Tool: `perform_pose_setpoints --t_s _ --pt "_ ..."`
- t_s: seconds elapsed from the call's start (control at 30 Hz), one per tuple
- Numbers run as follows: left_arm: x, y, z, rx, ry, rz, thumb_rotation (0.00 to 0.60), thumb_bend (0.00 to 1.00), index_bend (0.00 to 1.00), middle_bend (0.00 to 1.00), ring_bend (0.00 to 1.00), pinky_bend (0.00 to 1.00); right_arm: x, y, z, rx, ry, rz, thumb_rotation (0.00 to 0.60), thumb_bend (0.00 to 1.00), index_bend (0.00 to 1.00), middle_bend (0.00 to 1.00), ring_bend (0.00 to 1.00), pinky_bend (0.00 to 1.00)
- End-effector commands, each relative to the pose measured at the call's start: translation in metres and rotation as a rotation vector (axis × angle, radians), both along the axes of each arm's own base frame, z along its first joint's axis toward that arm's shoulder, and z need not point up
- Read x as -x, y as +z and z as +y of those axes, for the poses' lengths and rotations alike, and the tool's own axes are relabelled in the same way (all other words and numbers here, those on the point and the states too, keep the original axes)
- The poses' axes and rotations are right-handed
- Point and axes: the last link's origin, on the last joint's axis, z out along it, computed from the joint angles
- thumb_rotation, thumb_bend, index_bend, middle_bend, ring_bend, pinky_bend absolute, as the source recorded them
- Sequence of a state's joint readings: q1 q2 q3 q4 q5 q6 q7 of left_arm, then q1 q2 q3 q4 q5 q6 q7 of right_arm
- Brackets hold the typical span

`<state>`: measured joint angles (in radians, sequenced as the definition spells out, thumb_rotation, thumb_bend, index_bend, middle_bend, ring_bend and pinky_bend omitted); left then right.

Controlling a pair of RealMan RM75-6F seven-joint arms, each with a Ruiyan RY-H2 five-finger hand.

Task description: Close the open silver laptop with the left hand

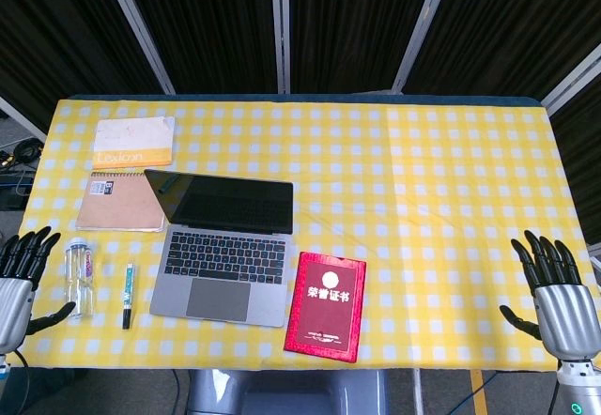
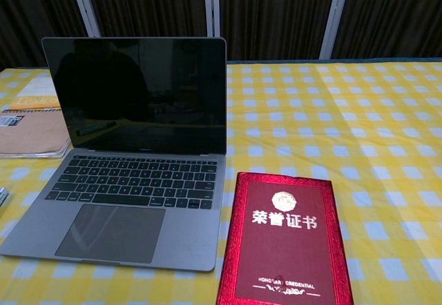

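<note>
The silver laptop [image 1: 225, 246] stands open on the yellow checked tablecloth, left of centre, its dark screen upright and facing me; the chest view shows the laptop [image 2: 131, 160] close up with the lid raised. My left hand [image 1: 19, 279] hovers at the table's near left corner, fingers spread, holding nothing, well left of the laptop. My right hand [image 1: 556, 293] hangs at the near right corner, also spread and empty. Neither hand appears in the chest view.
A red certificate book [image 1: 327, 305] lies right of the laptop. A plastic bottle [image 1: 79, 274] and a pen [image 1: 127, 295] lie left of it. A brown notebook [image 1: 117, 201] and an orange-edged pad [image 1: 134, 141] sit behind on the left.
</note>
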<state>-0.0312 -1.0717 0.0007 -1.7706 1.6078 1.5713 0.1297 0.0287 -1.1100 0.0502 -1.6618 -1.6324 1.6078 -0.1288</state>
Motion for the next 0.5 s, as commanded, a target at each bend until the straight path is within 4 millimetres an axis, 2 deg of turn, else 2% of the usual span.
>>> perform_pose_setpoints --t_s 0.03,0.23,0.27,0.3,0.33,0.4,0.47,0.5 --pt "0.0 0.0 0.0 0.003 0.002 -0.003 0.6 0.0 0.0 0.0 0.0 0.0 0.0 0.0 0.0 -0.001 -0.002 0.001 0.6 0.0 0.03 0.0 0.0 0.0" --pt "-0.001 -0.002 0.004 0.021 -0.003 -0.012 0.6 0.0 0.0 0.0 0.0 0.0 0.002 0.0 0.0 -0.005 -0.009 -0.001 0.6 0.0 0.03 0.0 0.0 0.0" --pt "-0.001 -0.004 0.006 0.03 -0.008 -0.016 0.6 0.04 0.0 0.0 0.0 0.0 0.002 0.0 -0.001 -0.004 -0.012 -0.003 0.6 0.0 0.03 0.0 0.0 0.0" --pt "-0.004 -0.006 0.01 0.043 -0.027 -0.029 0.6 0.12 0.0 0.0 0.0 0.0 0.002 0.001 -0.001 -0.003 -0.015 -0.007 0.6 0.0 0.03 0.0 0.0 0.0" --pt "-0.007 -0.007 0.014 0.049 -0.044 -0.04 0.6 0.31 0.0 0.0 0.0 0.0 0.003 0.001 -0.001 -0.001 -0.017 -0.011 0.6 0.0 0.03 0.0 0.0 0.0" --pt "-0.014 -0.01 0.026 0.061 -0.096 -0.063 0.6 0.76 0.0 0.0 0.0 0.0 0.004 0.003 -0.002 0.005 -0.022 -0.011 0.6 0.0 0.03 0.0 0.0 0.0" --pt "-0.027 -0.016 0.048 0.101 -0.135 -0.073 0.6 0.94 0.0 0.0 0.0 0.0 0.005 0.004 -0.004 0.009 -0.033 -0.015 0.6 0.0 0.03 0.0 0.0 0.0" --pt "-0.034 -0.019 0.062 0.127 -0.144 -0.077 0.6 0.99 0.0 0.0 0.0 0.0 0.007 0.004 -0.005 0.011 -0.039 -0.015 0.6 0.0 0.03 0.0 0.0 0.0"
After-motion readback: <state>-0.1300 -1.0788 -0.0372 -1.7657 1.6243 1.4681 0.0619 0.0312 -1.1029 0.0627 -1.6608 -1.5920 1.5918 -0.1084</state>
